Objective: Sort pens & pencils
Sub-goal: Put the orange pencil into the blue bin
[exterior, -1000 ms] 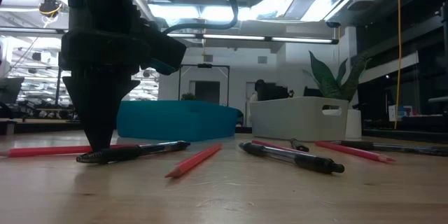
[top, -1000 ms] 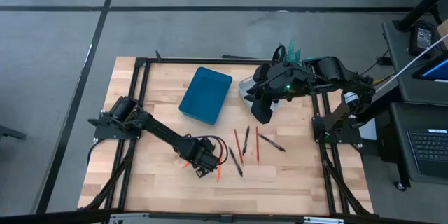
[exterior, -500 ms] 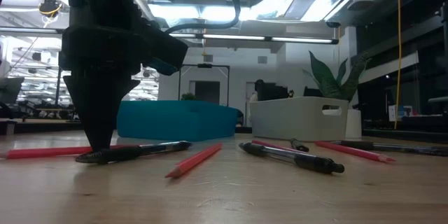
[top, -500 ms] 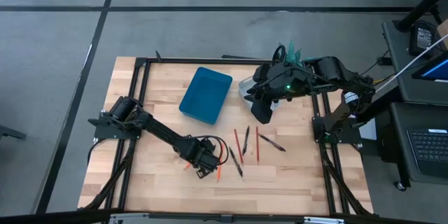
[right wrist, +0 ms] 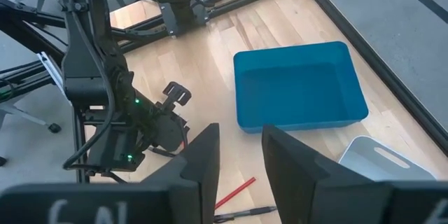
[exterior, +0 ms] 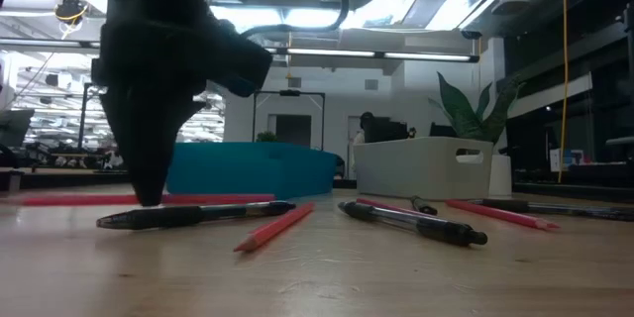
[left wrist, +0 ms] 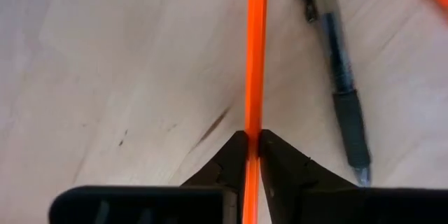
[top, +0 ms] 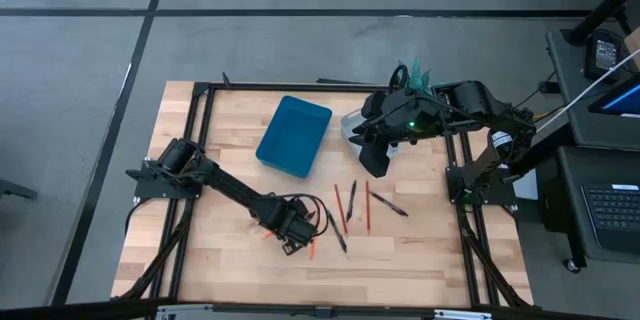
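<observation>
left gripper (left wrist: 252,140) jaws pinch an orange pencil (left wrist: 253,56) low on the wooden counter (top: 230,260) beside a black pen (left wrist: 339,77); right gripper (right wrist: 239,155) jaws open, hovering.

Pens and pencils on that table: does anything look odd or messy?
Nothing damaged or spilled. The black pens and red pencils lie scattered at mixed angles, while the blue tray holds none. The left tool pinches one orange pencil.
</observation>
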Controlling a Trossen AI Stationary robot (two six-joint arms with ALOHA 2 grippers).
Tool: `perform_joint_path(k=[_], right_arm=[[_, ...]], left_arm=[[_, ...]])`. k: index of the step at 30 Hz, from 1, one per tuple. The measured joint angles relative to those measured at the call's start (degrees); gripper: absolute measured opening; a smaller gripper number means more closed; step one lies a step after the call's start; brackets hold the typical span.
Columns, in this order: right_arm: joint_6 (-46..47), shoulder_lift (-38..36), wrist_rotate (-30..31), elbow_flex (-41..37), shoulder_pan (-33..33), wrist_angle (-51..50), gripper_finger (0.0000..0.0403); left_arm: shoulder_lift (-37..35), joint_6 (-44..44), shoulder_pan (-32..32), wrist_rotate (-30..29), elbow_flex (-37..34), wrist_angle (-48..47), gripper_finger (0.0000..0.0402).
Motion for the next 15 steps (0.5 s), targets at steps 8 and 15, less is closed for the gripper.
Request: perform_joint_path(k=[8,15], right_arm=[[-0.9,0.0,0.0,0.0,0.0,0.0,0.0110],[-1.1,0.0,0.0,0.0,0.0,0.0,0.0110]], left_arm=[[-0.1,0.1,0.1,-2.3,5.1,-7.4,0.0026],[-0.2,1.2,0.7,-7.6,13.5,-18.7,0.0042]])
